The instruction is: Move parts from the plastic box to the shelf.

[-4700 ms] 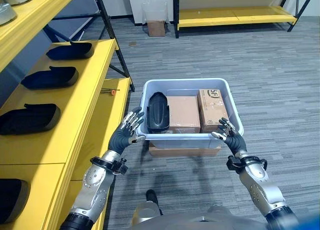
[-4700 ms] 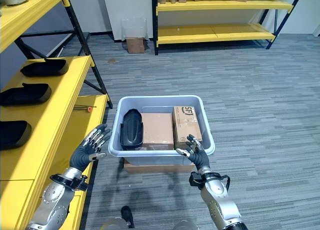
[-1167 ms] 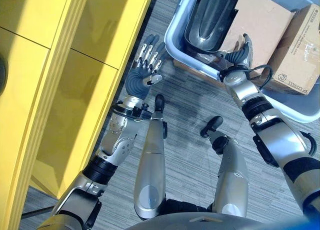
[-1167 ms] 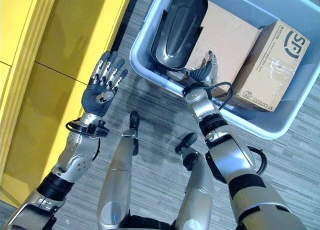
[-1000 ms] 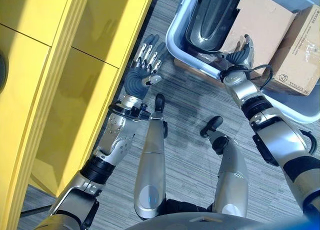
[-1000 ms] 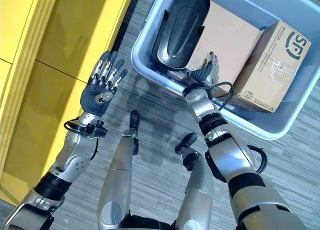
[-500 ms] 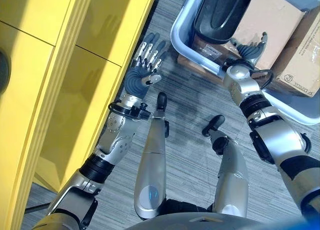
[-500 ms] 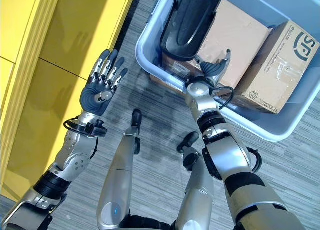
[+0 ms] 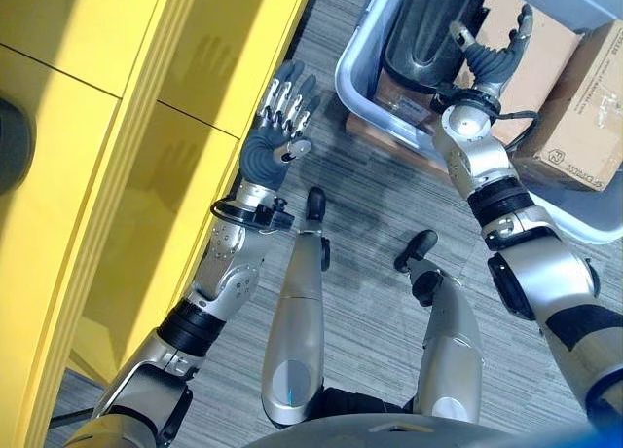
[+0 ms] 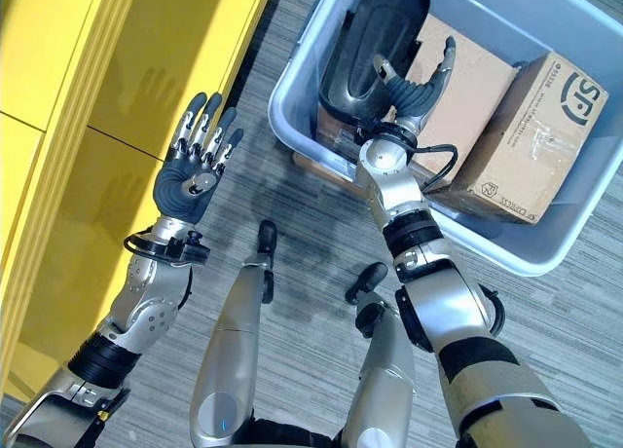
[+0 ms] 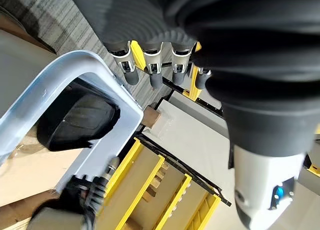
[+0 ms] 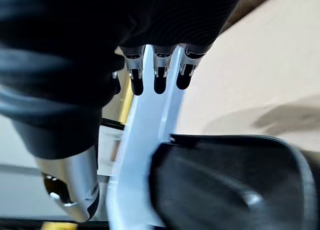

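Since half a second ago my right hand has climbed farther into the plastic box, going from the near rim up alongside the black part; its fingers are spread and relaxed, thumb toward the part and fingertips over the flat cardboard carton, and they close on nothing. My left hand has barely shifted and hangs palm-up with straight, splayed fingers over the grey floor, just beside the yellow shelf and holding nothing. That part lies against the left wall inside the box, next to the flat carton. A second carton sits at the right end of the box; it carries large dark letters and a small printed label, too small for me to make out. Across the room, my left wrist view catches another yellow shelf unit.
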Robot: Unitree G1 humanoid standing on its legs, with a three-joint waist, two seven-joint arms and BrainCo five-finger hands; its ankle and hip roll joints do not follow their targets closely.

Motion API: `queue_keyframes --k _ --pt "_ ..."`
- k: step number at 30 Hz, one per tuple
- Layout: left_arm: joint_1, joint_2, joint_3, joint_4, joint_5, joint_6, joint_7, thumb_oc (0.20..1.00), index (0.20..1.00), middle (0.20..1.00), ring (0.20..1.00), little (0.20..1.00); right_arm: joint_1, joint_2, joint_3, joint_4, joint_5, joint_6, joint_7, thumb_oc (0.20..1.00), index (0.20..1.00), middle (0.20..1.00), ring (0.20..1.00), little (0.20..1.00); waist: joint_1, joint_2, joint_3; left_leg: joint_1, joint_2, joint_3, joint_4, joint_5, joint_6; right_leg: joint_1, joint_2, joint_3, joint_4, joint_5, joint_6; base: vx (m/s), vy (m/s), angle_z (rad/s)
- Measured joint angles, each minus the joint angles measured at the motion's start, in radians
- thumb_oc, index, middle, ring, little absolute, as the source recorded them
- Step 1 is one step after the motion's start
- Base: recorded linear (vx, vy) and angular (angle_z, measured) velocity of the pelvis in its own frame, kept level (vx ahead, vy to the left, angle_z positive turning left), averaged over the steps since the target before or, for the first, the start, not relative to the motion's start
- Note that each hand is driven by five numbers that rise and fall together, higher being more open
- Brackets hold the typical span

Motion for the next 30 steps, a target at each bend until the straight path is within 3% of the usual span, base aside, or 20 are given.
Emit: queue_keyframes --k 2,13,19,30 --pt "-0.004 0.003 0.000 0.000 -0.002 0.000 0.000 1.000 1.000 1.000 1.000 1.000 -0.011 -0.002 0.027 0.055 -0.034 0.057 -0.016 1.000 1.000 1.000 1.000 1.000 0.005 0.000 0.000 -0.018 -0.005 -0.008 0.002 0.003 0.006 -0.009 -0.002 -0.009 0.001 0.003 -0.003 0.02 -0.001 0.12" --pt "-0.007 0.012 -0.001 0.000 -0.009 -0.007 -0.003 1.000 1.000 1.000 1.000 1.000 -0.046 -0.037 0.059 0.120 -0.049 0.135 -0.087 1.000 1.000 1.000 1.000 1.000 0.024 0.000 0.001 -0.096 -0.028 -0.044 0.042 -0.003 0.003 -0.063 -0.030 -0.027 0.069 -0.033 0.004 0.01 -0.013 0.11" --pt "-0.001 0.036 -0.006 0.001 -0.012 -0.019 -0.008 1.000 1.000 1.000 1.000 1.000 -0.102 -0.047 0.062 0.162 -0.079 0.209 -0.156 1.000 1.000 1.000 1.000 1.000 0.026 0.001 0.001 -0.158 -0.031 -0.069 0.088 -0.014 0.007 -0.114 -0.039 -0.030 0.120 -0.057 -0.008 0.00 -0.018 0.04" --pt "-0.004 0.043 -0.006 0.001 -0.021 -0.035 -0.047 1.000 1.000 1.000 1.000 1.000 -0.120 -0.078 0.100 0.269 -0.002 0.225 -0.169 1.000 1.000 1.000 1.000 1.000 0.020 0.003 0.001 -0.150 -0.022 -0.063 0.074 -0.009 0.004 -0.117 -0.031 -0.025 0.109 -0.054 -0.012 -0.04 -0.064 -0.02"
